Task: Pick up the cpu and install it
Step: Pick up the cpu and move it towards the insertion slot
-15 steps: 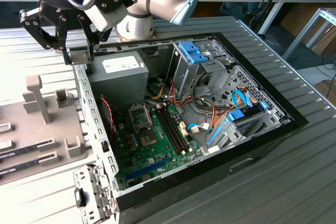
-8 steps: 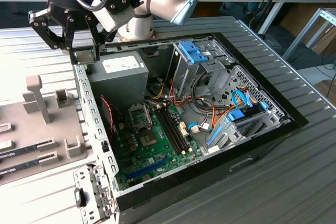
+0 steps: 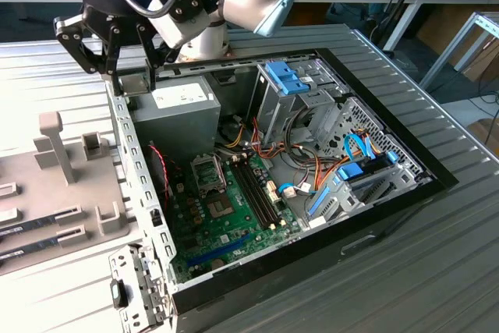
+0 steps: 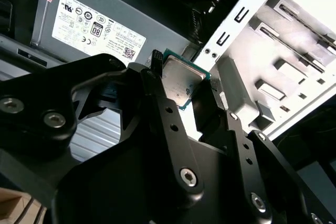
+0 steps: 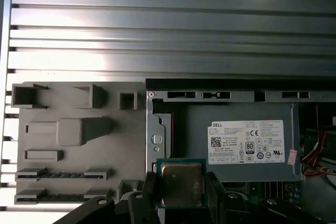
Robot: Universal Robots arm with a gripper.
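The cpu (image 5: 181,183), a small square chip with a dull silver top and thin green rim, is pinched by two opposite edges between the black fingers of my gripper (image 5: 181,188). In the second wrist view the cpu (image 4: 181,78) sits tilted in the gripper (image 4: 181,85) over the power-supply box and the case wall. In the exterior view the gripper (image 3: 132,76) hangs above the back left corner of the open computer case, over its left wall. The socket (image 3: 208,173) on the green motherboard lies further in, its metal frame hinged up.
The grey power-supply box (image 3: 183,111) sits just beside the gripper. A grey fixture tray (image 3: 70,185) with memory sticks (image 3: 31,228) lies on the exterior view's left. Memory slots (image 3: 257,189), loose cables (image 3: 312,169) and a blue-handled drive cage (image 3: 284,79) crowd the case.
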